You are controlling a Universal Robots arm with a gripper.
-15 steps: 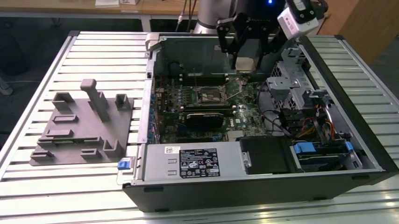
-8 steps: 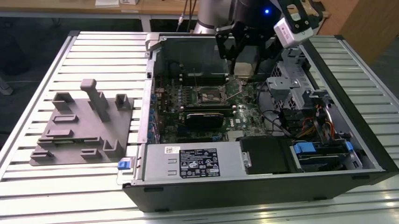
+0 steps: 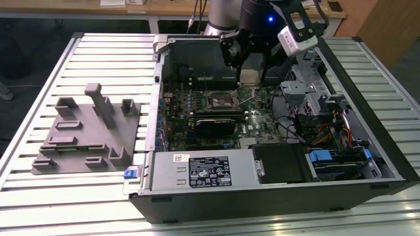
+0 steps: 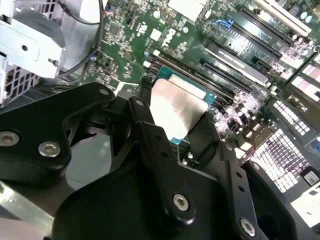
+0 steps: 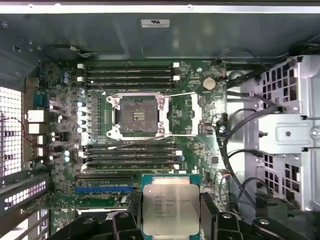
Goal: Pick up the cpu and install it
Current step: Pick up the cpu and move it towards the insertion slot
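Gripping the cpu [image 5: 171, 209] by two opposite edges, the gripper [image 3: 252, 69] has its jaws closed on the chip, silvery top facing up. It hangs over the motherboard [image 5: 60, 100] in the far part of the open computer case [image 3: 367, 147]. The chip is apart from the socket [image 5: 137, 116], which lies uncovered with open air above it. Rows of memory slots [image 5: 127, 74] flank the socket on two sides. A metal drive cage [image 5: 287, 132] and looping black cables [image 5: 240, 125] crowd the board's edge on the exterior view's right. The grey power supply box [image 3: 200, 169] fills the near edge. Outside the case, on the exterior view's left, a grey fixture plate [image 3: 85, 132] sits on the slatted table [image 3: 105, 54].
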